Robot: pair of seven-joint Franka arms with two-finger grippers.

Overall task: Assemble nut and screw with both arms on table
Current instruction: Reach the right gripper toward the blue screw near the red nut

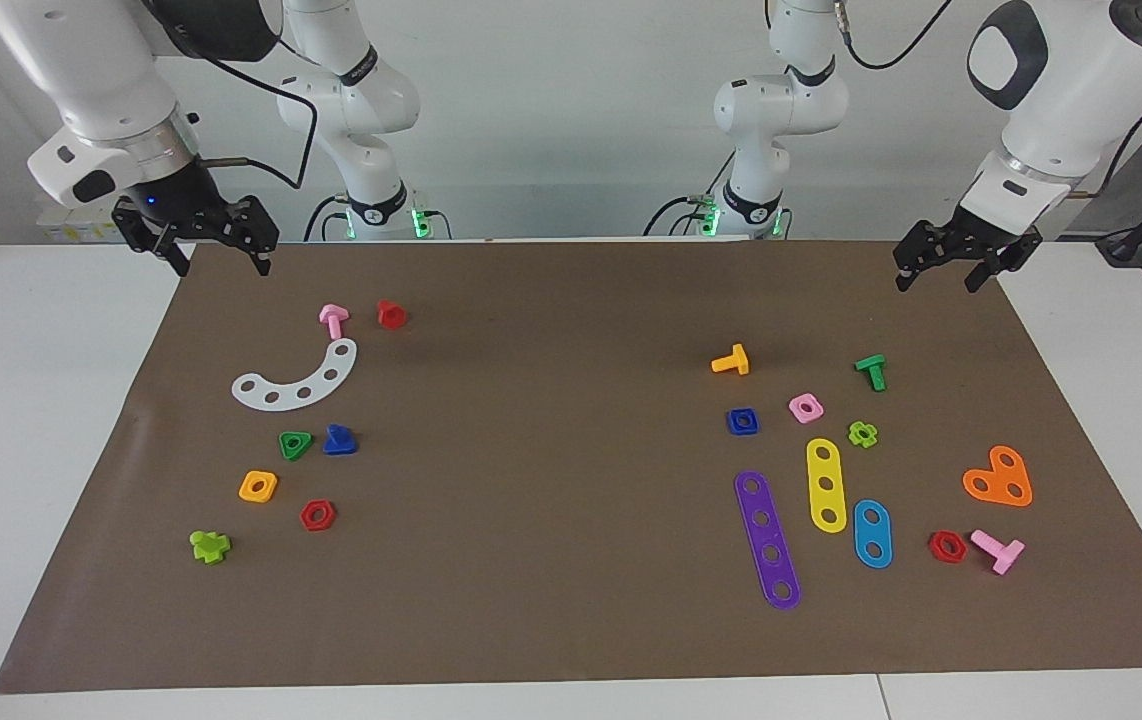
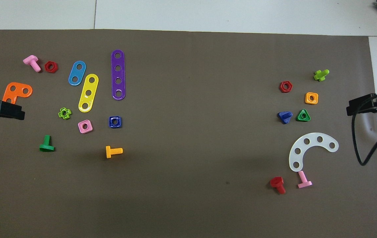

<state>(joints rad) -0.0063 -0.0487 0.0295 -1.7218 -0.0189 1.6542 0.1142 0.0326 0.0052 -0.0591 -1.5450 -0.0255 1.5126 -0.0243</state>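
- Presently: table [image 1: 51, 450], white, under a brown paper sheet [image 1: 551, 560]; pale wall [image 1: 571, 130] at the robots' end.
- Nut [image 1: 742, 421]: toward the left arm's end, beside a pink nut [image 1: 806, 407].
- Screw [image 1: 339, 440]: toward the right arm's end, beside a green nut [image 1: 295, 445].
- Left gripper [image 1: 941, 272], right gripper [image 1: 216, 260]: spread wide, empty, raised over the sheet's corners.

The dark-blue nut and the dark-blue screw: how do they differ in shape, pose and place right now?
The dark-blue nut is square with a round centre hole; the dark-blue screw has a triangular head and a stubby stem. The nut lies flat; the screw rests on its head, stem up. The nut sits toward the left arm's end beside the pink square nut, the screw toward the right arm's end beside the green triangular nut. Both are unheld.
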